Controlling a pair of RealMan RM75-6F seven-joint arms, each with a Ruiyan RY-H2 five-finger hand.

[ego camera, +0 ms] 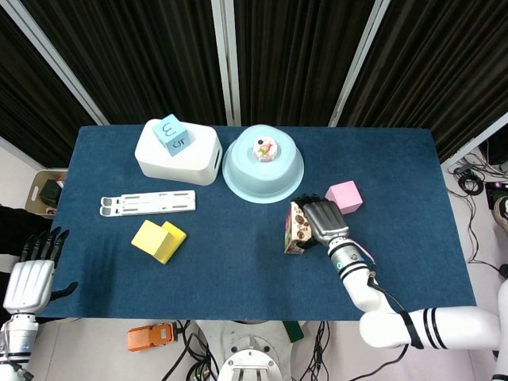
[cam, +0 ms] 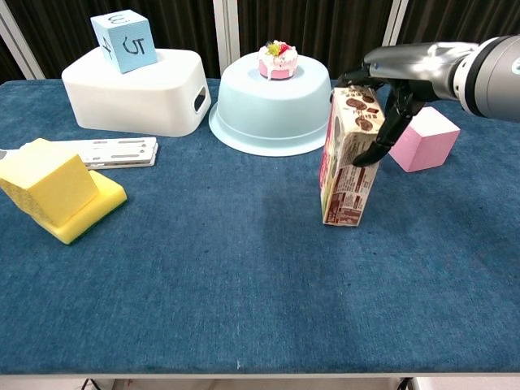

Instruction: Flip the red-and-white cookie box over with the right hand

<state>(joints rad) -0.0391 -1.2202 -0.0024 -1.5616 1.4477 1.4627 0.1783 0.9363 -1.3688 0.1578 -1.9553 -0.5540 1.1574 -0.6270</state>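
My right hand [cam: 388, 97] had closed around the top of the upright cookie box [cam: 348, 154], just in front of the pale blue upturned bowl [cam: 272, 110]. Left hand [ego camera: 32, 278] hung open, off the worktop. Risk: box skidding into the pink block [cam: 422, 140] if my grip slipped.

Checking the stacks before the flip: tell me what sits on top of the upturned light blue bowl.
A small pink cake with coloured toppings stands on the flat base of the light blue bowl. The bowl is rim-down, so whatever may lie beneath it is hidden.
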